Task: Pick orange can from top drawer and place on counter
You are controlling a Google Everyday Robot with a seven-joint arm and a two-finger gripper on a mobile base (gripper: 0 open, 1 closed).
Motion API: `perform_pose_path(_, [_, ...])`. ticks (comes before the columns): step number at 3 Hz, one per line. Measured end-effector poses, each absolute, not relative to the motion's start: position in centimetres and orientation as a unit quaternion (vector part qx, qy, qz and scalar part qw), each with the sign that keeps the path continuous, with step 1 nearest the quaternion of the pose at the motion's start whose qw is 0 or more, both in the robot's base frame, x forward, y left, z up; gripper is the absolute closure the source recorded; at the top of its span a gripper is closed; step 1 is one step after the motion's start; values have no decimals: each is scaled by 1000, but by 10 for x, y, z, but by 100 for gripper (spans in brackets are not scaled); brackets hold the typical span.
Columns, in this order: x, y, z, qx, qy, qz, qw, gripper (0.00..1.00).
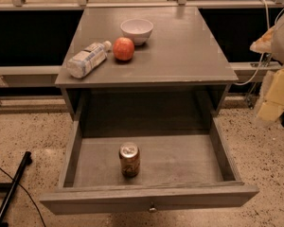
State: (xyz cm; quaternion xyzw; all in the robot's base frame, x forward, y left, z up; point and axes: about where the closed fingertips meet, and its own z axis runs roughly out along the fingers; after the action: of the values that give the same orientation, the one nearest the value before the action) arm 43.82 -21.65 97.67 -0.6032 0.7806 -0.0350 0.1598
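The orange can (129, 159) stands upright on the floor of the top drawer (146, 197), left of centre and near the front panel. The drawer is pulled fully out, and its small knob (152, 208) shows at the bottom centre of the front. The grey counter (180, 51) is the cabinet top above and behind the drawer. My gripper (274, 96) is at the right edge of the view, blurred, off to the right of the cabinet and well away from the can. It holds nothing that I can see.
On the counter's left half lie a clear plastic bottle (87, 59) on its side, a red-orange apple (123, 48) and a white bowl (137, 30). A black pole (12, 188) lies on the speckled floor at the left. Cables hang at the right.
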Motion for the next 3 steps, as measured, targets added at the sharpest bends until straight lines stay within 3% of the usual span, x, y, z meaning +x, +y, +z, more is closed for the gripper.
perform_pose_path(2, [438,-196,958,-616,771,-29,156,0])
perform_pose_path(3, [446,-146,904,-644,749,9,157,0])
